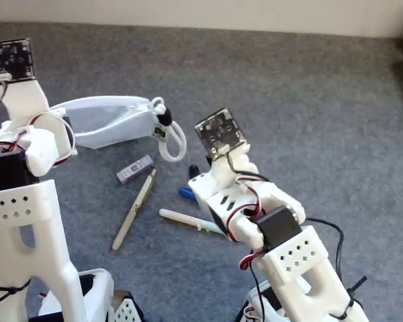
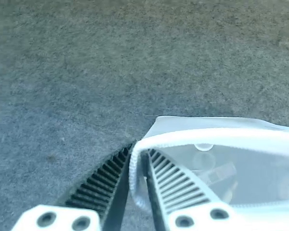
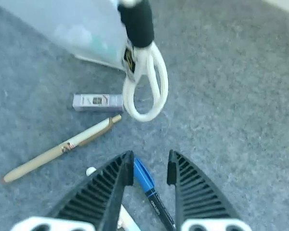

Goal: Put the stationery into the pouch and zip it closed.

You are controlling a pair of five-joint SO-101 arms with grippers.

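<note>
Pouch: a long, translucent white soft pouch [image 1: 111, 127] [image 2: 241, 139] [image 3: 72, 29] lies on its side on the grey, carpet-like bench [image 1: 309, 100]. Its walls are pale and milky, with a thicker white rim, and faint shapes show through the wall in the left wrist view.

Pouch end: a black toggle [image 1: 164, 119] [image 3: 136, 21] sits at the end away from the left arm. A white cord loop [image 1: 173, 142] [image 3: 147, 91] hangs from the toggle onto the bench.

Left end effector [image 2: 138, 153]: it is nearly closed, pinching the pouch's white rim between its ribbed black fingers at the end opposite the toggle.

Right end effector [image 3: 150, 161]: it is parted and grips nothing. It sits well above the bench just past the cord loop, with one finger on each side of the blue pen [image 1: 187, 194] [image 3: 147, 183].

Grey case: a small grey rectangular case [image 1: 134, 169] [image 3: 97, 101] lies just beside the pouch's cord loop, apart from the pouch wall.

Beige pen: a slim beige pen [image 1: 134, 209] [image 3: 62, 147] lies beyond the case. Its near tip is close to the case and it angles away from the pouch.

White pen: a white pen [image 1: 187, 219] [image 3: 90, 171] lies farthest from the pouch, partly under the right arm.
</note>
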